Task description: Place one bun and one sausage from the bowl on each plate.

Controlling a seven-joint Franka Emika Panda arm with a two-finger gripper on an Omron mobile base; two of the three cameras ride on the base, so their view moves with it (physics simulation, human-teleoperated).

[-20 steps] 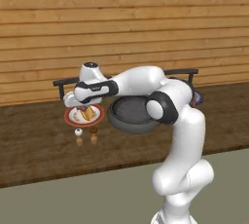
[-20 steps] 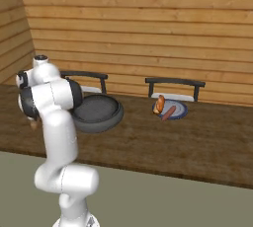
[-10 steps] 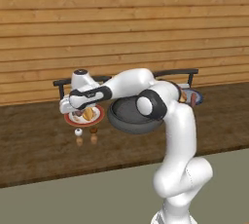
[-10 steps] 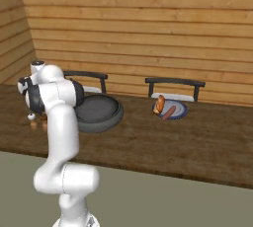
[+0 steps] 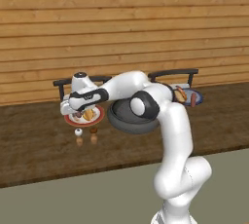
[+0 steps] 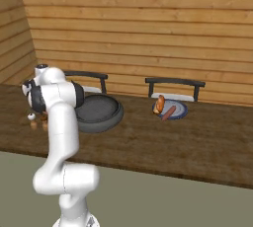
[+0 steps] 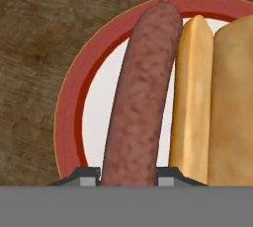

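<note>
My gripper [image 7: 128, 177] is shut on a brown sausage [image 7: 143, 93], which runs up between the finger tips. It hangs low over the white plate with a red-brown rim [image 7: 69, 112], next to a bun [image 7: 217, 102] that lies on that plate. In the left base view the gripper [image 5: 73, 113] reaches down over this plate [image 5: 99, 116], left of the dark bowl [image 5: 127, 122]. At the right, the blue plate [image 6: 181, 110] holds a bun [image 6: 158, 104] and a sausage [image 6: 169, 113]. The bowl [image 6: 99, 113] sits beside the arm.
Two small shakers [image 5: 78, 132] [image 5: 93, 131] stand on the dark wood counter just in front of the red-rimmed plate. Dark rails [image 6: 174, 81] run behind the bowl and the blue plate, along the wooden wall. The counter's front edge drops to a grey floor.
The hand has swung a little further left and down over the red-rimmed plate, the sausage still in its grip. The bowl and the blue plate have not moved.
</note>
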